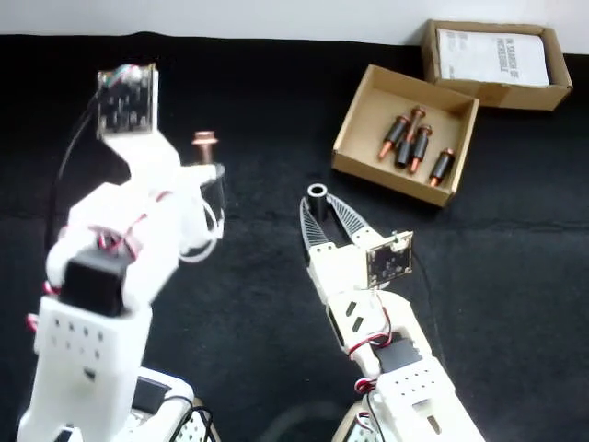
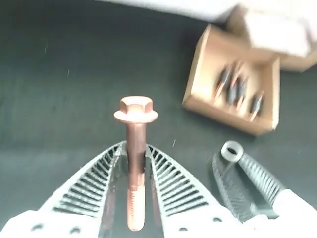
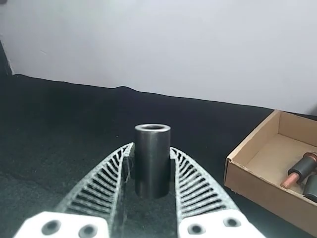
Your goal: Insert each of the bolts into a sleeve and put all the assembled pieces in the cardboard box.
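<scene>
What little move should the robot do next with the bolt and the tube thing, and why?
Probably the left gripper should carry its copper bolt over toward the dark sleeve and line it up with the opening. The left gripper is shut on the bolt, the right gripper is shut on the sleeve with its hole facing up, and the two parts are apart.

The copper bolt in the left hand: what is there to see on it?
The bolt looks like copper-coloured metal: a hexagonal flanged head, a smooth shank, a threaded end. The left hand pinches its shank between two ribbed white fingers, the head sticking out past the fingertips, the threads lying back between them. It is bare, with nothing slipped over it.
</scene>
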`<state>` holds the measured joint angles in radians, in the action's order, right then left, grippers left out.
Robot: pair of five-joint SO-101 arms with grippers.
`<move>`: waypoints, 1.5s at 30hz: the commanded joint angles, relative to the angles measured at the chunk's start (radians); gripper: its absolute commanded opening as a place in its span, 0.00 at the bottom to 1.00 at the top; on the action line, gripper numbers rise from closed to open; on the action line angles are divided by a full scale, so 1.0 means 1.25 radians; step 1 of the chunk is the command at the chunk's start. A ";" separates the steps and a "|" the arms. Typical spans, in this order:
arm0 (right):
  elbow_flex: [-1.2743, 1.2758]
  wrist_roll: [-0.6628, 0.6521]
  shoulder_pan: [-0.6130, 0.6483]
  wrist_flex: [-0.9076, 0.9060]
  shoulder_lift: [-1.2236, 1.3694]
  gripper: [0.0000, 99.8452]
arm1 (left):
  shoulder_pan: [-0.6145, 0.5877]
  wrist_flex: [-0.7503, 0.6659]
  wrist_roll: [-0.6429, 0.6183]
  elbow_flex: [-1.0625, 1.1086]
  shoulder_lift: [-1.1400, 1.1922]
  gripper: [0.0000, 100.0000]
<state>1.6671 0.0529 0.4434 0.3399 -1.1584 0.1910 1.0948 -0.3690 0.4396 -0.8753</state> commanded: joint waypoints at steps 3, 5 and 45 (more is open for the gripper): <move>0.039 0.007 -0.003 0.018 -0.024 0.01 | 0.104 -0.351 -0.006 0.271 -0.179 0.01; 0.039 0.007 -0.002 0.018 -0.024 0.01 | 0.129 -0.441 -0.006 0.331 -0.187 0.01; 0.034 0.009 -0.006 0.018 -0.024 0.01 | 0.231 -0.732 -0.007 0.251 0.174 0.01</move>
<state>1.6671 0.0529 0.4434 0.3399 -1.1584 0.4764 0.2064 -0.3767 0.7557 -0.6559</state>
